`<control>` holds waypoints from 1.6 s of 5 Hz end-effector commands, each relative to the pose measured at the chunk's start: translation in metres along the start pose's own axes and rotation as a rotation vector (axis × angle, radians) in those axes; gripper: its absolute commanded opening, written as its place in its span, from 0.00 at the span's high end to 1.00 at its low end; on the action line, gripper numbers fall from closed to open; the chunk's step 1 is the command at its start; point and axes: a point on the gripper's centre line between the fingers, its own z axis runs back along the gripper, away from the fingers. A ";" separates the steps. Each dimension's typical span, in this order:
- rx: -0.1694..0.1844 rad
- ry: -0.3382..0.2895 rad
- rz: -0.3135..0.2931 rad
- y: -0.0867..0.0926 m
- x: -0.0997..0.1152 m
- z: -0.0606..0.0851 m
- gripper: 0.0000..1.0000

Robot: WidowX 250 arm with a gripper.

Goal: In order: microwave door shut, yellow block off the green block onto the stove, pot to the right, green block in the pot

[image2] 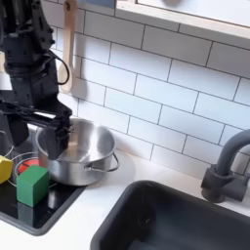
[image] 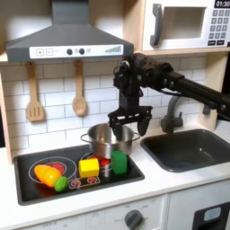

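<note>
While the gripper point(image: 123, 130) hangs wide open and empty in front of the pot point(image: 110, 139), the yellow block point(image: 88, 166) sits beside the green block point(image: 119, 162) on the stove point(image: 36, 190). If it drops carelessly, I reckon a finger could clip the rim and shove the pot into the blocks.

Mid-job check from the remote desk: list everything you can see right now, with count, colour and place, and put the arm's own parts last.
microwave door: one, white with pale window, upper right in the first exterior view, shut.
range hood: one, grey, above the stove.
wooden utensils: two, tan, hanging on the tiled wall.
stove: one, black, on the counter.
pot: one, steel, at the stove's back right corner.
yellow block: one, on the stove, beside the green block.
green block: one, on the stove, in front of the pot.
toy food: orange, yellow and lime pieces, stove's left.
sink: one, dark grey, right of the stove.
faucet: one, grey, behind the sink.
gripper: one, black, fingers spread above the green block.
</note>
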 end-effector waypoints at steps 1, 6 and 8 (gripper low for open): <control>0.030 0.014 0.032 0.012 -0.015 -0.005 0.00; 0.095 0.026 0.038 0.005 -0.004 -0.035 0.00; 0.095 0.061 0.057 0.010 -0.003 -0.047 0.00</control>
